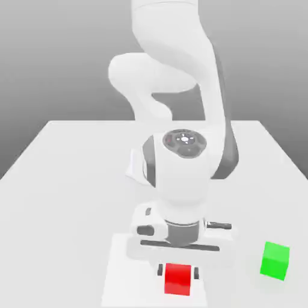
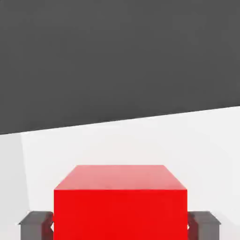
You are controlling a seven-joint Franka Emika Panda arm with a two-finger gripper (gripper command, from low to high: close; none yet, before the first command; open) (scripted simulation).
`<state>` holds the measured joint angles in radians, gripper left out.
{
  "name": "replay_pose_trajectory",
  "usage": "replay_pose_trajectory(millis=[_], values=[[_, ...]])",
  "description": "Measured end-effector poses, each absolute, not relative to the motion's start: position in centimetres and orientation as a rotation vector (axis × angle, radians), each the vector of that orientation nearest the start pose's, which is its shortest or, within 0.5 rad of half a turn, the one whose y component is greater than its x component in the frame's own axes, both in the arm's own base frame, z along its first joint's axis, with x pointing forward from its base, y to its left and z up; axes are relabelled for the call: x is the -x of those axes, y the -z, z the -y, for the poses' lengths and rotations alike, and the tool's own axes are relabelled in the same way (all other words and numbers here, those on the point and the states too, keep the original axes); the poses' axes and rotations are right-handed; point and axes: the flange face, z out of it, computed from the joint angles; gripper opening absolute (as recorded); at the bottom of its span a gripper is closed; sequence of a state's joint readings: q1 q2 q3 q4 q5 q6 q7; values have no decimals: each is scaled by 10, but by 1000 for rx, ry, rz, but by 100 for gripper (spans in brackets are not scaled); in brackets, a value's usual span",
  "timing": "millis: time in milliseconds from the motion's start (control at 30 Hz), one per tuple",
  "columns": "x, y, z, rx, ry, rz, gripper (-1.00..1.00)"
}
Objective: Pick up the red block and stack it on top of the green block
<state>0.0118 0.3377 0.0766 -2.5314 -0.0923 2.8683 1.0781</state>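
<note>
The red block (image 1: 178, 278) sits between the fingers of my gripper (image 1: 178, 272) near the table's front edge, below the white hand. In the hand view the red block (image 2: 120, 201) is large and close. A grey fingertip (image 2: 36, 224) presses one side and a second one the opposite side. The gripper is shut on the block. I cannot tell whether the block rests on the table or hangs just above it. The green block (image 1: 275, 260) stands alone on the table, toward the exterior view's right of the gripper and well apart from it.
The white table (image 1: 72, 198) stretches behind and to both sides. My arm's body (image 1: 180, 168) rises over the middle of the table. A pale shadow patch (image 1: 123, 271) lies under the hand.
</note>
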Motion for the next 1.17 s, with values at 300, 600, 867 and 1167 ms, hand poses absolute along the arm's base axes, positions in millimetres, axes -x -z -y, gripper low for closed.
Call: replay_pose_trajectory(millis=[300, 600, 867, 1167], values=[[-450, -207, -54, 2820, 1, -1384, -100], [-437, -227, -155, 2733, 4, -1553, -100], [-404, -244, -247, 2644, 1, -1695, -100], [-397, -187, -262, 2624, 1, -1724, 100]])
